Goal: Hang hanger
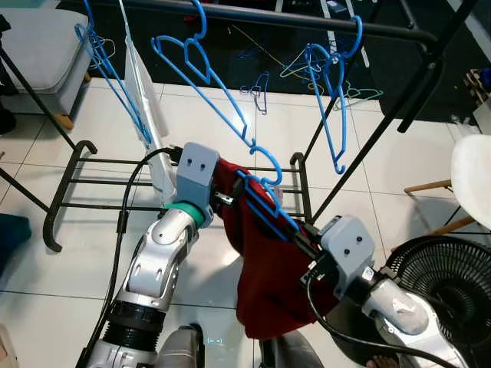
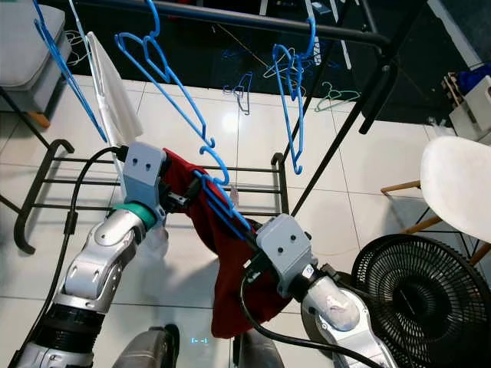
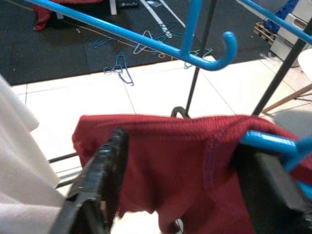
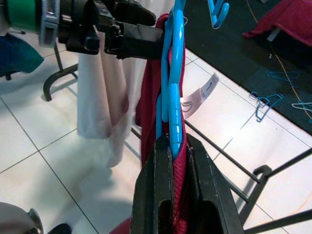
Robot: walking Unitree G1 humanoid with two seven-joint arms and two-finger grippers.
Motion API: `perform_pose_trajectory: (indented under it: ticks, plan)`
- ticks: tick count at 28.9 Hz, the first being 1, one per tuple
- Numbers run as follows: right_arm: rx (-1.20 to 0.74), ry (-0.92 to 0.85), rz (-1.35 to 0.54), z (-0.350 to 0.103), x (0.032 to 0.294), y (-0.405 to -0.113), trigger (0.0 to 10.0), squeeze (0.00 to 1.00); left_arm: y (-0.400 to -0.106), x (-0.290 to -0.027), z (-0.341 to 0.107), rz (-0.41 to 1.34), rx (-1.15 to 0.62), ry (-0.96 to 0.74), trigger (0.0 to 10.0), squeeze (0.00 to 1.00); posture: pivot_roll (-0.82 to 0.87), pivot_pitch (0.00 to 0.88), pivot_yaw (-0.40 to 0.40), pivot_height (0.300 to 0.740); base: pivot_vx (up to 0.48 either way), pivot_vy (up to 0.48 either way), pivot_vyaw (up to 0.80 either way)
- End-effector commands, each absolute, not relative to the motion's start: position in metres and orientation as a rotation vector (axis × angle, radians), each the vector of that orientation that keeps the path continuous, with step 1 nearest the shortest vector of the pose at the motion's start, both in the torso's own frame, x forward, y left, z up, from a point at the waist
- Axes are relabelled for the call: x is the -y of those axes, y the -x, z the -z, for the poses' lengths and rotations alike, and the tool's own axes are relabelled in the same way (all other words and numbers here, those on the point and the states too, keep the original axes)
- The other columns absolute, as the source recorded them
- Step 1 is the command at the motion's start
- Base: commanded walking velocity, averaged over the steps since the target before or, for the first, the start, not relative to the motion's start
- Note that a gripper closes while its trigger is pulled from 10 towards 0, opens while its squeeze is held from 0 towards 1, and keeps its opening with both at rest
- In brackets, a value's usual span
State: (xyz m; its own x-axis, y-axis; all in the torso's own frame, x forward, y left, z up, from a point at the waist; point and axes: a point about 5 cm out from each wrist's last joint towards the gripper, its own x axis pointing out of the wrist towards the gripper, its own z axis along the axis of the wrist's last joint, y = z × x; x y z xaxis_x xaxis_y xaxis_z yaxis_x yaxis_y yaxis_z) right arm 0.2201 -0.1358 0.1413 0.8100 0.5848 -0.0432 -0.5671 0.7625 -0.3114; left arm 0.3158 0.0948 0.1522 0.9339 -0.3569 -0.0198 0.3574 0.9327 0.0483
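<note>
A blue hanger (image 1: 265, 201) carries a red garment (image 1: 268, 284) that droops between my two arms, below the dark clothes rail (image 1: 307, 21). My right gripper (image 1: 303, 239) is shut on the hanger's lower end and the cloth with it; the right wrist view shows the hanger (image 4: 173, 87) pinched between both fingers. At the hanger's upper end my left gripper (image 1: 230, 195) stands open. Its fingers (image 3: 100, 175) are spread wide across the red garment (image 3: 165, 156), and one touches the blue hanger (image 3: 273, 144). The hanger's hook (image 1: 268, 165) sits well under the rail.
Several empty blue hangers (image 1: 334, 100) and a white cloth (image 1: 146, 100) hang from the rail. The rack's base bars (image 1: 69, 184) lie on the tiled floor. A black fan (image 1: 437, 291) and a white chair (image 1: 472, 176) stand at the right, a grey seat (image 1: 38, 38) at the far left.
</note>
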Motion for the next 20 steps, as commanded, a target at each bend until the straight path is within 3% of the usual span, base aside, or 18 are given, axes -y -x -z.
perform_pose_trajectory:
  ticks: [1, 7, 20]
  plan:
    - [0.097, 0.313, -0.653, -0.148, 0.132, -0.217, 10.0, 0.0, -0.316, -0.095, -0.147, 0.362, -0.04, -0.041, 0.0, 0.0, -0.13, 0.158, 0.009, 0.733, 0.0, 0.0, 0.0]
    - [0.101, 0.318, -0.654, -0.15, 0.133, -0.218, 10.0, 0.0, -0.316, -0.096, -0.145, 0.362, -0.04, -0.064, 0.0, 0.0, -0.13, 0.159, 0.009, 0.733, 0.0, 0.0, 0.0]
    - [0.101, 0.365, -0.628, -0.154, 0.142, -0.219, 10.0, 0.0, -0.316, -0.119, -0.139, 0.394, 0.005, -0.447, 0.0, 0.0, -0.14, 0.16, 0.018, 0.733, 0.0, 0.0, 0.0]
